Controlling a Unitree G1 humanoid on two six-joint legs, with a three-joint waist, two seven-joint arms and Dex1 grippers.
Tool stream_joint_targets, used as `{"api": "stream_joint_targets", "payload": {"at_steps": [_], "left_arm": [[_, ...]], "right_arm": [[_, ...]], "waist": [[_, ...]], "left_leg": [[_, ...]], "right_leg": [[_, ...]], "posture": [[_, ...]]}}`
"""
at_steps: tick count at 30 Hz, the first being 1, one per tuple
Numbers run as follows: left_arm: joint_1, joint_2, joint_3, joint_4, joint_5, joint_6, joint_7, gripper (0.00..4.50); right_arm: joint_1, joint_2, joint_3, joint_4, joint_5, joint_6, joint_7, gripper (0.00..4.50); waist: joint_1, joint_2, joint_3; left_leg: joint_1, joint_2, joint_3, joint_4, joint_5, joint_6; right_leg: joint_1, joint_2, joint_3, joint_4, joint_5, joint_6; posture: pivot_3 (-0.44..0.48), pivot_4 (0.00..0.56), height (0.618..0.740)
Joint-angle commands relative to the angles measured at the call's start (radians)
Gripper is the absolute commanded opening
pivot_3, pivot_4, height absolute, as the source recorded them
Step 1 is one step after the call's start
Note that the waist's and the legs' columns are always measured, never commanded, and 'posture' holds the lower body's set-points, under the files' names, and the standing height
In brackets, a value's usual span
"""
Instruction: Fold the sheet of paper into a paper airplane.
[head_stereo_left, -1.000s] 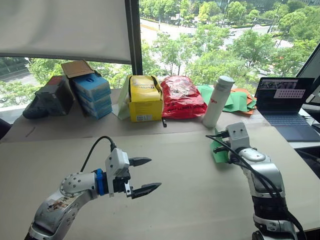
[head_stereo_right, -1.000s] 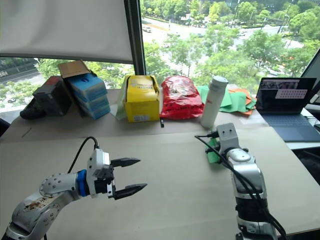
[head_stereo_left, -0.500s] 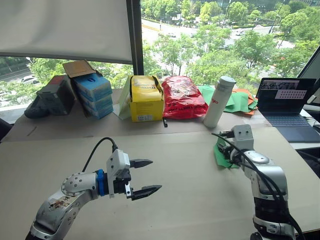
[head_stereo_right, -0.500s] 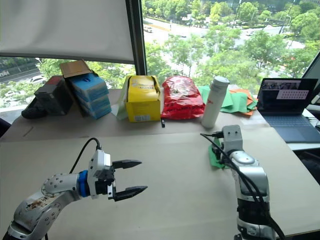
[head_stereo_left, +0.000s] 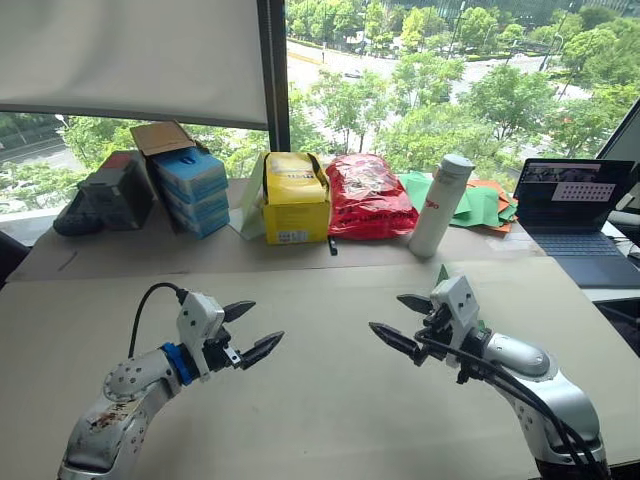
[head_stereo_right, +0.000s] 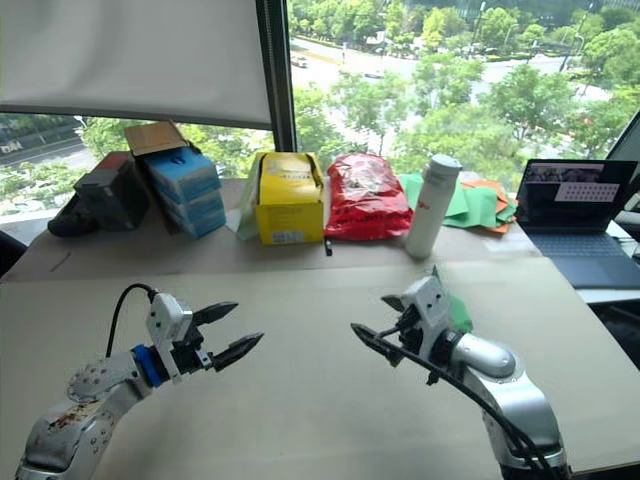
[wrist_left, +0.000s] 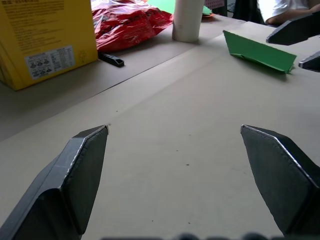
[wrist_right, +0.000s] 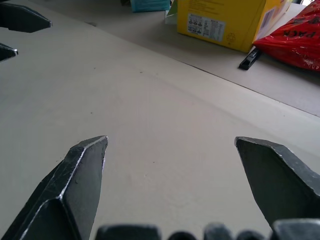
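Observation:
The sheet of paper (wrist_left: 257, 50), bright green and folded into a narrow wedge, lies flat on the tan table, free of both grippers. In the eye views only a bit of the paper (head_stereo_right: 459, 313) peeks out behind my right wrist. My right gripper (head_stereo_left: 388, 313) hovers over the table's middle, open and empty, pointing left with the paper behind it. Facing it, my left gripper (head_stereo_left: 264, 322) is open too, holding nothing. The right gripper's fingertips (wrist_left: 295, 27) show beside the paper in the left wrist view.
Along the back stand blue boxes (head_stereo_left: 188, 188), a yellow box (head_stereo_left: 291, 197), a red bag (head_stereo_left: 366, 194), a white bottle (head_stereo_left: 439, 204) and a pile of green and orange sheets (head_stereo_left: 478, 203). A laptop (head_stereo_left: 572, 208) sits at the right. A black pen (wrist_left: 111, 59) lies near the yellow box.
My right gripper has opened, let go of the green paper and swung left to point at the table's middle. My left gripper has drawn back a little to the left.

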Motion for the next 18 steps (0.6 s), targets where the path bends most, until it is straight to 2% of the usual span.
{"api": "stream_joint_targets", "payload": {"at_steps": [1, 5, 18], "left_arm": [[0.02, -0.034, 0.019, -0.026, 0.005, -0.042, 0.034, 4.5], [0.053, -0.049, 0.029, 0.004, 0.021, -0.082, 0.037, 4.5], [0.051, -0.071, 0.0, 0.09, 0.049, -0.169, 0.006, 4.5]], "right_arm": [[0.008, 0.012, 0.043, 0.068, -0.049, -0.148, -0.009, 4.47], [0.003, 0.024, 0.068, 0.14, -0.085, -0.23, -0.033, 4.47], [-0.008, 0.018, 0.077, 0.134, -0.067, -0.209, -0.055, 4.47]], "waist": [[0.001, 0.0, 0.0], [0.003, 0.0, 0.0], [0.007, 0.0, 0.0]], "left_leg": [[0.0, 0.0, 0.0, 0.0, 0.0, 0.0], [0.0, 0.0, 0.0, 0.0, 0.002, -0.003], [0.0, 0.0, 0.0, 0.0, 0.001, -0.002]], "right_leg": [[0.0, 0.0, 0.0, 0.0, 0.0, 0.0], [0.0, 0.0, 0.001, 0.0, 0.0, 0.0], [0.0, -0.002, 0.001, 0.0, 0.0, 0.0]], "posture": [[0.0, 0.15, 0.74], [0.0, 0.15, 0.74], [0.0, 0.15, 0.74]]}}
